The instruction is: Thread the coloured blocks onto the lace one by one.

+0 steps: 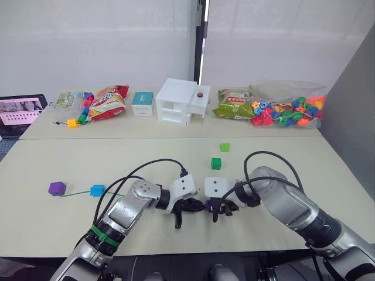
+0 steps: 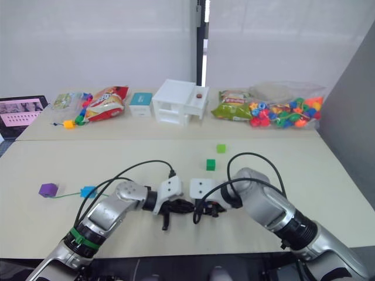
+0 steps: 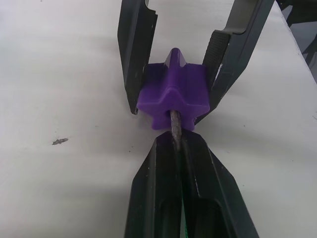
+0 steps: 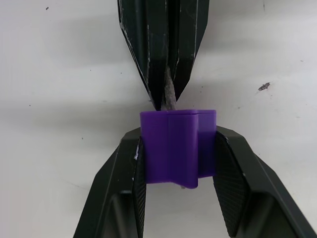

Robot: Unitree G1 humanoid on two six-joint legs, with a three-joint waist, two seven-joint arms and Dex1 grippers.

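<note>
In the left wrist view my left gripper (image 3: 174, 141) is shut on the lace's stiff grey tip (image 3: 176, 124). The tip pokes into the hole of a purple block (image 3: 173, 94). My right gripper (image 4: 176, 148) is shut on that block (image 4: 176, 146) from both sides, just above the table near its front edge. The two grippers meet tip to tip (image 1: 202, 206). The green lace (image 1: 79, 194) trails left from my left arm to a blue block (image 1: 97, 189) and a second purple block (image 1: 57, 188). A dark green block (image 1: 216, 163) and a light green block (image 1: 224, 147) lie loose behind the grippers.
Along the back stand a white drawer unit (image 1: 183, 100), a teal box (image 1: 142, 103), snack bags (image 1: 108, 102) and a clear bag of round beads (image 1: 287, 111). A yellow cube (image 1: 71, 123) with strung beads lies back left, near a tablet (image 1: 20, 111).
</note>
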